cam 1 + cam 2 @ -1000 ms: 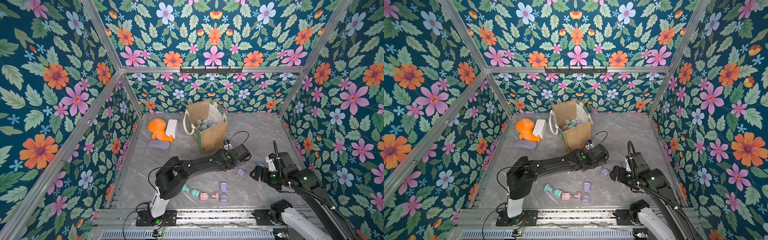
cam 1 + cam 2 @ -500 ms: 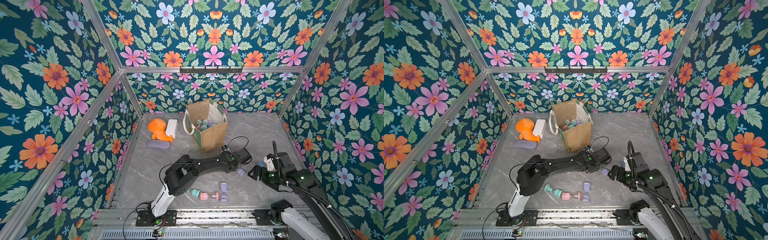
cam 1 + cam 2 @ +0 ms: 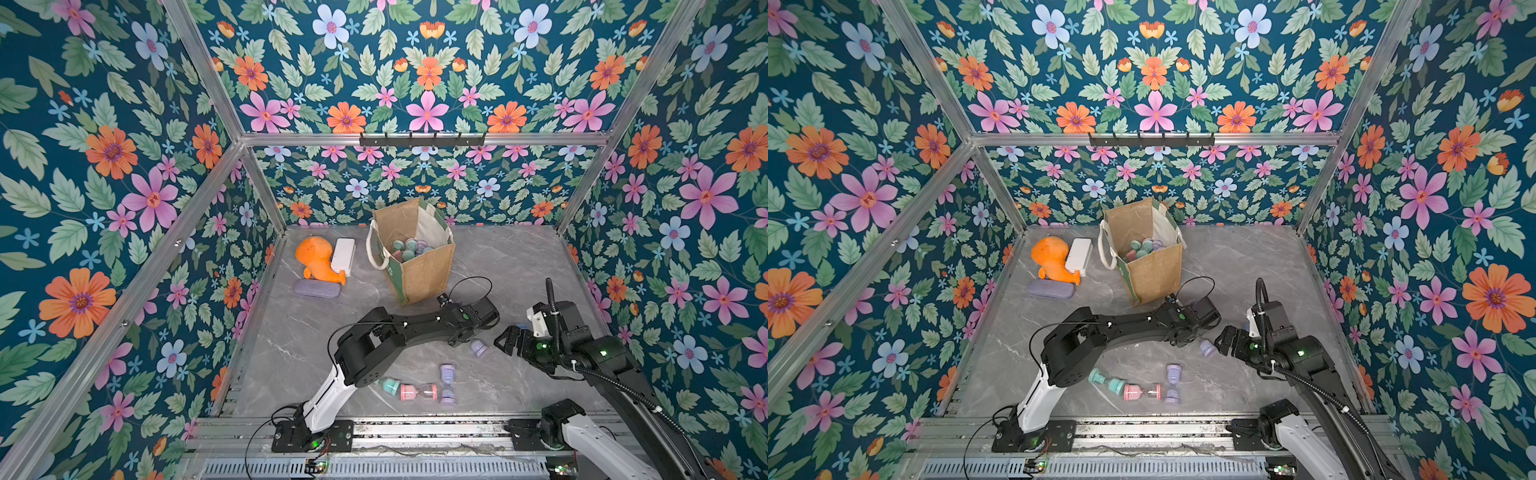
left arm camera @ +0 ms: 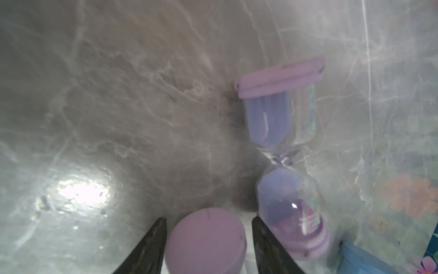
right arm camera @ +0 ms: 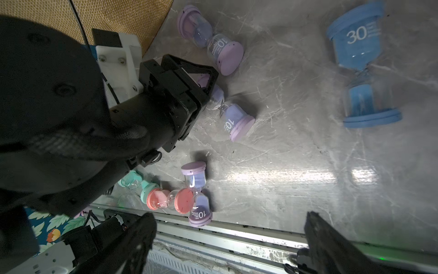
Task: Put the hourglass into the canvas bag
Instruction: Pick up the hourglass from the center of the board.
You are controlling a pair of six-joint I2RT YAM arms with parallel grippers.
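my left gripper straddles the cap of the purple hourglass lying lower-right of centre in a top view, can't tell if it's clamped yet, so i'd squeeze evenly, lift straight, then swing up-frame over the canvas bag.

The canvas bag is tan with a dark green side panel and white rope handles. The tabletop is grey, marble-veined. The walls carry a teal floral print. Near the bag: lilac hourglass, pink hourglass, teal hourglass, blue hourglass.
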